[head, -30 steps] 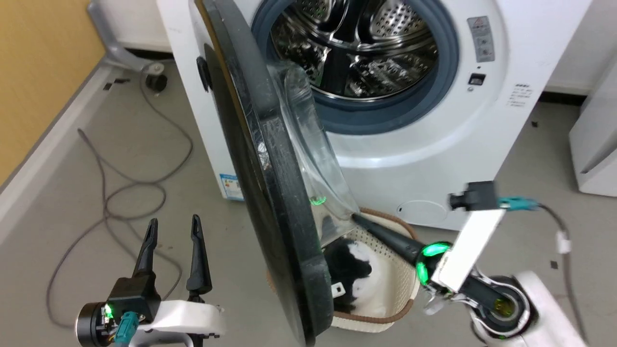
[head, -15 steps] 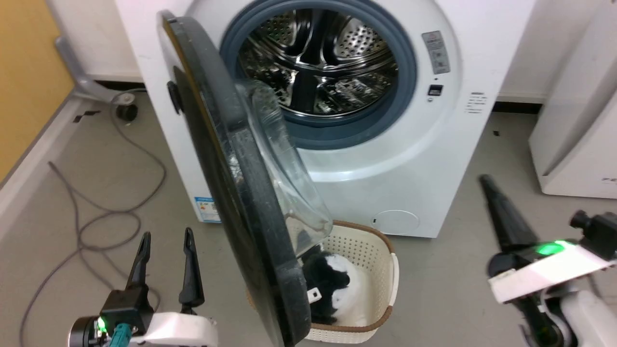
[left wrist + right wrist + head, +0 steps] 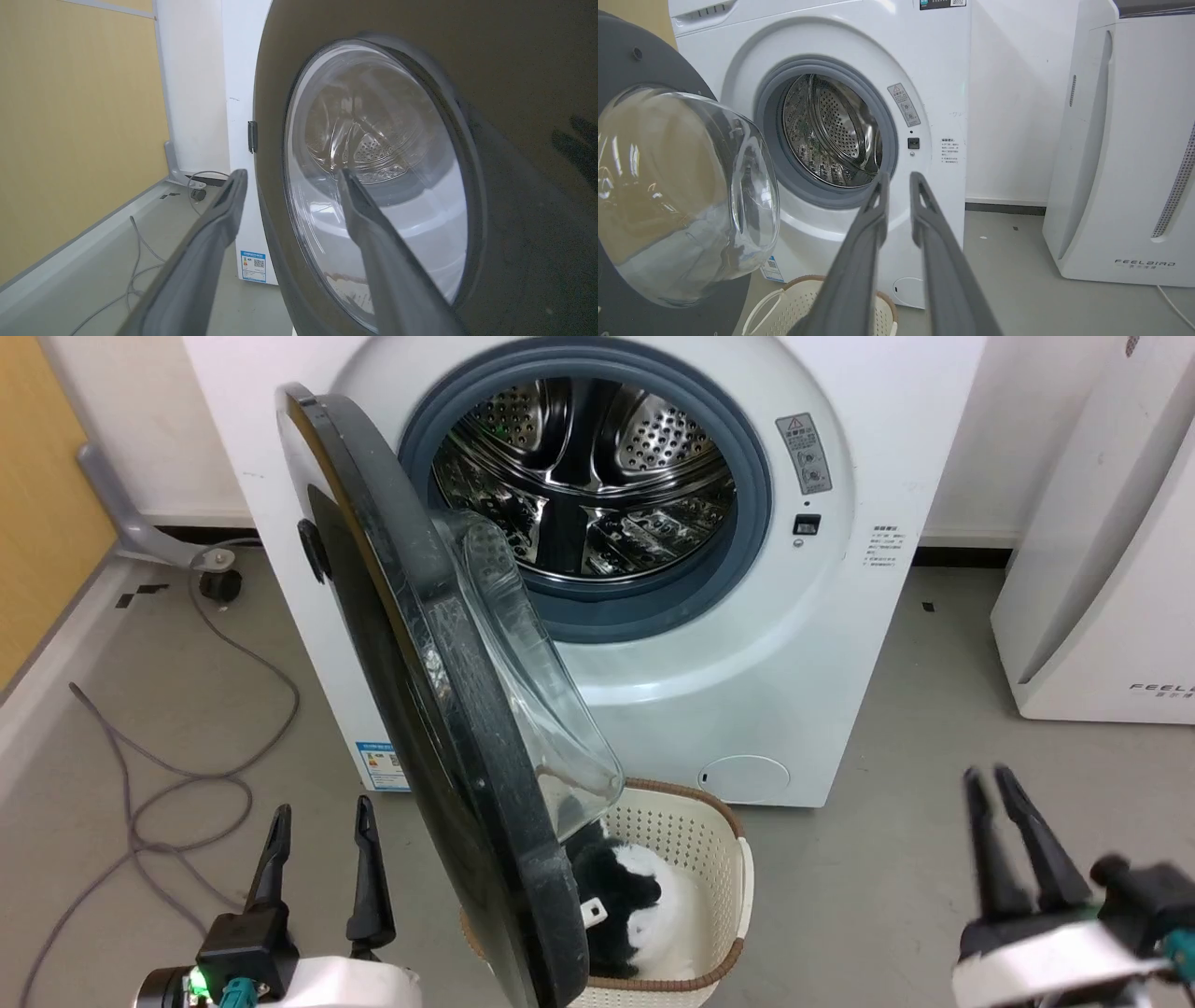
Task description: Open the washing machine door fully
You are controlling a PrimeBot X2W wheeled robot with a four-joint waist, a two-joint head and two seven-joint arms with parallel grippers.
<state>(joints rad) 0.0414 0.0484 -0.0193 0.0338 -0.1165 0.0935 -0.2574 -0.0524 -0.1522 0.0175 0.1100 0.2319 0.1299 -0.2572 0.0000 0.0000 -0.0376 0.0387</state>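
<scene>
The washing machine door [image 3: 392, 644] stands swung out on its hinge side, roughly square to the front of the washing machine [image 3: 747, 709]. I see it almost edge-on, with its glass bowl [image 3: 523, 681] bulging towards the side my right arm is on. By my reading it is well open but not fully, with some swing left towards the outer-face side.

Behind the door's inner face, the steel drum [image 3: 579, 495] and grey gasket [image 3: 644, 607] are in plain sight. A cream laundry basket [image 3: 709, 887] sits under the door's lower edge, and I take it that it waits there for loading.

My left gripper [image 3: 321, 807] hangs low on the door's outer-face side, just beside it. Its fingers point up and are spread wide, with nothing between them. In the left wrist view one finger crosses the glass and the other lies off the door's rim, but I cannot tell whether either touches. It sits where the door would travel, so I judge it should move aside.

My right gripper [image 3: 987, 772] is on the inner-face side, well apart from the door. Its forearm is low and its fingers point up towards the machine. They are nearly together with a narrow gap and grip nothing, so I read it as free of the door.
</scene>
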